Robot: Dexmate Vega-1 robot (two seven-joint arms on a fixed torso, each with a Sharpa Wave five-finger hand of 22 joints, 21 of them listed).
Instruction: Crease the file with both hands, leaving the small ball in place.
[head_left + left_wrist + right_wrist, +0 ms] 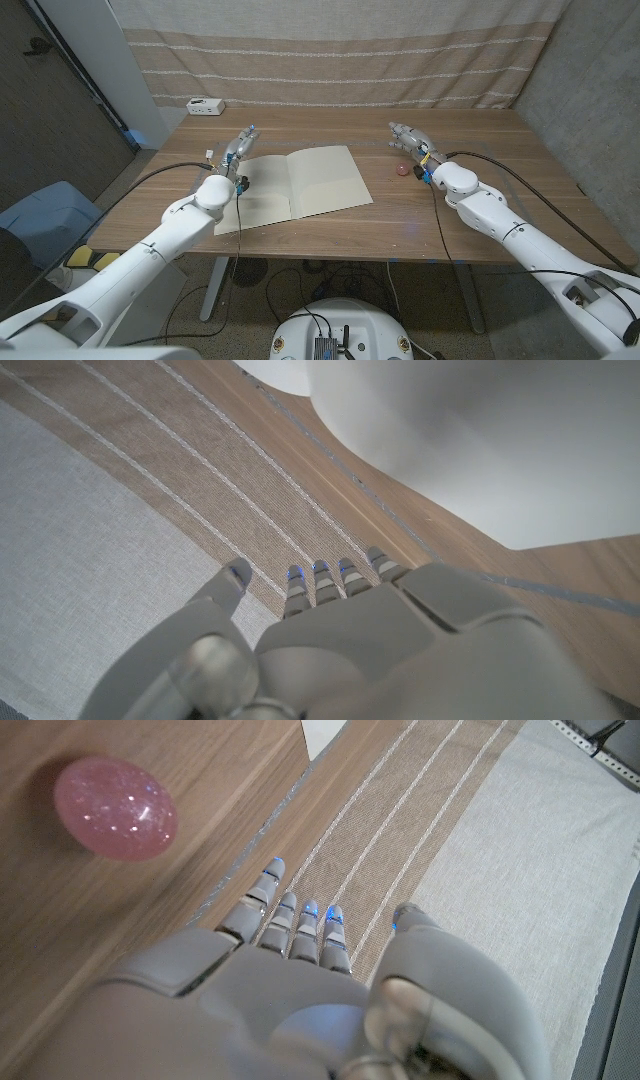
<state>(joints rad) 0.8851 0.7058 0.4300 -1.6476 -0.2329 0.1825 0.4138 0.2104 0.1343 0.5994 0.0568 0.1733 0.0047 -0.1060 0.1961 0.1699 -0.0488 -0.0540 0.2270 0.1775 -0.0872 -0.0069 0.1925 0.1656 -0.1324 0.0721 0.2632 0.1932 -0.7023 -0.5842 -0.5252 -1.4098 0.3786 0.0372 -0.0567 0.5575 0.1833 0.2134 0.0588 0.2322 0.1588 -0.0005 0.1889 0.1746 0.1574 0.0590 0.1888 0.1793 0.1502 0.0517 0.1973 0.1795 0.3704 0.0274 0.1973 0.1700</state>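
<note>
A cream file (298, 186) lies open on the wooden table (480, 215), with a fold line down its middle; its pale sheet (480, 440) also appears in the left wrist view. My left hand (238, 149) stands at the file's far left corner with fingers straight and apart, holding nothing. A small pink ball (402, 170) sits on the table right of the file, and it looks glittery (115, 808) in the right wrist view. My right hand (412, 142) hovers just behind and right of the ball, fingers extended, empty.
A white box (206, 105) sits at the table's far left corner. A striped curtain (330, 55) hangs behind the table. A blue bin (45, 215) stands on the floor at the left.
</note>
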